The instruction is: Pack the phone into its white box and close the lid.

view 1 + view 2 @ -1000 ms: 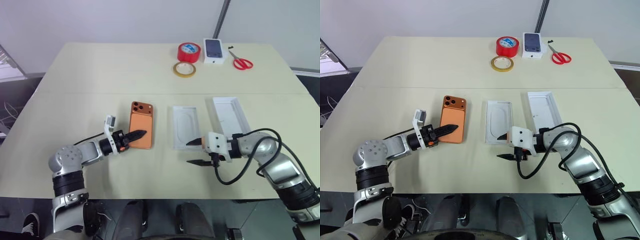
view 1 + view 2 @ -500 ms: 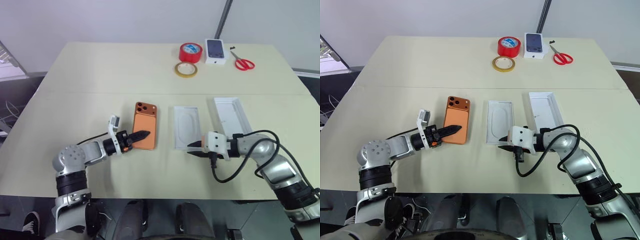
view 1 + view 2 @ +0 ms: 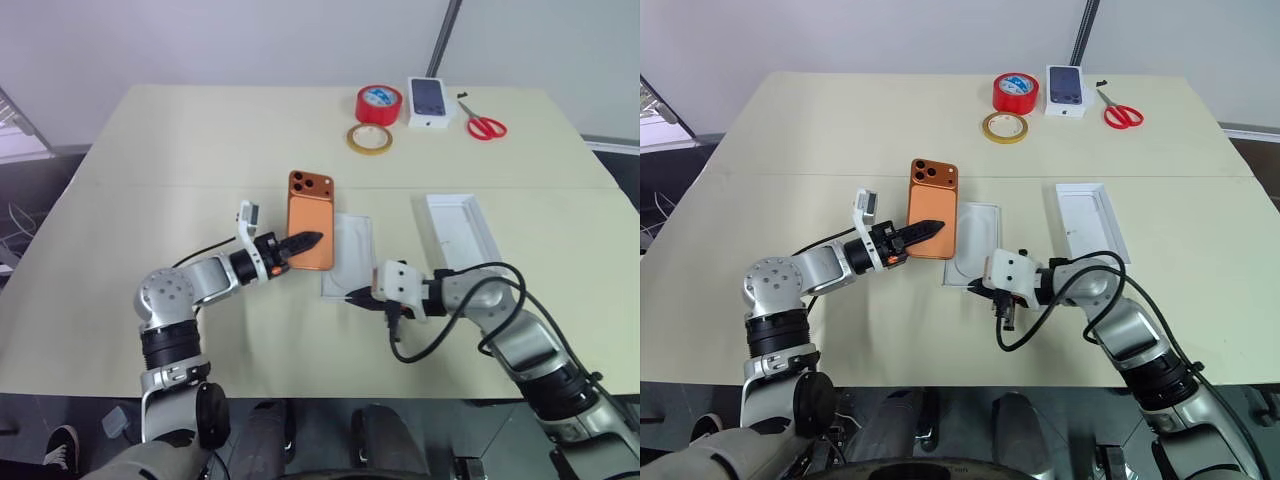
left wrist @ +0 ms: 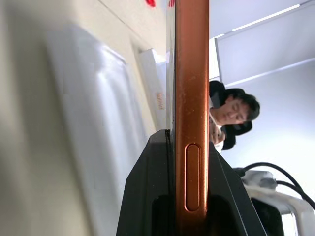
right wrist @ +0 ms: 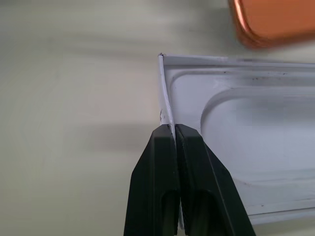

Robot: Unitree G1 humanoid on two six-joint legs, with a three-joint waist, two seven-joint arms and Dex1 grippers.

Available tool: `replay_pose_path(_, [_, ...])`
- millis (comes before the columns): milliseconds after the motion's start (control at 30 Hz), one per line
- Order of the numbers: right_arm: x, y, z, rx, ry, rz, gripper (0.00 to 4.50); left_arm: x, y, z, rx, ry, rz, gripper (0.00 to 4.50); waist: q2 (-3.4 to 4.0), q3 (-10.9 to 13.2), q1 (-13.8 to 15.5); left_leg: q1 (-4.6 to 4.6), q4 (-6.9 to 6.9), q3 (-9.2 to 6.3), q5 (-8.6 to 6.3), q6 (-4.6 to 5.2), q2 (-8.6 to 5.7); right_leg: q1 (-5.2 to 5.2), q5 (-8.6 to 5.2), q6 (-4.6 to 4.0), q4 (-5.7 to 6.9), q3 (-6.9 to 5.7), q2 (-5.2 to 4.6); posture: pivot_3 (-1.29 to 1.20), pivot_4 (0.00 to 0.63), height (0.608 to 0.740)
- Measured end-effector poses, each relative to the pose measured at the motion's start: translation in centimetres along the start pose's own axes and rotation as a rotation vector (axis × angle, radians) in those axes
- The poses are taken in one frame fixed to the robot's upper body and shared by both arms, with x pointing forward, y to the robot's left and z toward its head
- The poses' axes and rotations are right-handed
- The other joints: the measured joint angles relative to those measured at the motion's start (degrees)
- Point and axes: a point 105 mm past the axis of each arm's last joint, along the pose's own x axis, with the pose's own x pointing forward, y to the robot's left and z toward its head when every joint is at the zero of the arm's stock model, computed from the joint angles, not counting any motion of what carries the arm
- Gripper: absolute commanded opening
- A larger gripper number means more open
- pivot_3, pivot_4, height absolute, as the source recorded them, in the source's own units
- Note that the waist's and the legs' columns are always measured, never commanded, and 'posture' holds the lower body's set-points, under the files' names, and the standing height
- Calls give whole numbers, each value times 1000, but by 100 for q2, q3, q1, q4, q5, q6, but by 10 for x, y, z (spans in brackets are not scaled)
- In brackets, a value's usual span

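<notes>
Two grippers are at work over the table (image 3: 180, 150). The left gripper (image 3: 303, 241) has its black fingers (image 4: 147, 196) closed on the left long side of the phone (image 3: 310, 220). In the left wrist view the orange edge of the phone, with a side button, stands between the two fingers, so the gap is only as wide as the phone is thick. The phone is lifted off the table, its back with the camera bump facing up. Its right part hangs over the left edge of the box (image 3: 350, 255).

The right gripper (image 3: 357, 297) has its fingers (image 5: 157, 187) pressed nearly together. In the right wrist view they pinch the thin low wall of the box near its corner, one finger outside the wall and one inside. The box lies on the table, open side up, with a moulded recess inside, and it sits a little turned, not square to the table edge.

The lid (image 3: 460, 230) lies to the right of the box, apart from it, open side up and not touched by either gripper.

At the far side of the table are a red tape roll (image 3: 378, 102), a yellow tape ring (image 3: 369, 139), a small box with a phone picture (image 3: 428, 100) and red scissors (image 3: 484, 125).
</notes>
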Motion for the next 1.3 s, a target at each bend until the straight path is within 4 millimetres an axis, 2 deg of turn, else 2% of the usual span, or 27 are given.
replay_pose_path(100, [7,3,1,26,3,15,66,9,0,-6,7,22,0,41,-1,0,19,0,5,0,0,0,-3,3,0,0,0,0,-1,0,150,728])
replay_pose_path(133, [7,3,2,33,5,16,670,11,1,-8,3,29,4,41,-1,1,24,-1,8,0,-2,3,-3,4,0,0,0,0,-2,0,150,728])
replay_pose_path(167, [7,4,3,41,3,22,947,12,3,-10,-1,35,9,41,-2,1,21,-1,9,0,-3,5,-3,4,0,0,0,0,-1,0,150,728])
replay_pose_path(267, [1,6,5,50,9,44,2441,13,5,-11,-2,39,15,41,-2,1,17,-2,7,0,-5,9,-3,2,0,0,0,0,-2,0,150,728])
replay_pose_path(433, [-25,-10,14,114,-33,-17,2441,15,9,-21,-13,61,25,41,-2,2,29,-2,6,-2,-14,23,-2,3,0,0,-1,0,-3,0,150,728])
replay_pose_path(500, [-37,-18,10,110,-14,-56,2441,18,7,-24,-14,70,16,41,-2,2,49,-2,8,0,-14,23,-3,4,0,-1,-3,0,-4,0,150,728])
replay_pose_path(600, [-51,-32,-6,107,45,-128,2504,17,8,-22,-11,66,22,1416,-2,2,83,-2,8,0,-14,24,-2,3,-1,-1,-3,0,-2,0,150,728])
replay_pose_path(767, [-52,-39,-14,106,51,-165,2504,18,4,-23,17,82,24,3922,0,3,98,-3,5,0,-10,18,-1,2,0,-1,-2,0,-2,0,150,728])
replay_pose_path(833, [-52,-41,-16,101,52,-173,2504,19,-1,-24,45,97,15,3922,0,3,112,-2,12,0,-10,18,-2,7,0,-1,-1,0,-2,0,150,728])
replay_pose_path(933, [-52,-44,-17,88,51,-186,2504,13,2,-23,64,119,41,3922,0,3,112,-1,13,0,-10,18,-2,6,0,-1,0,0,-1,0,150,728])
replay_pose_path(1300, [-40,-47,-10,77,7,-201,2504,4,-3,-20,174,166,73,3922,0,3,126,-3,14,0,-4,9,-2,7,0,-1,-1,0,-2,0,150,728])
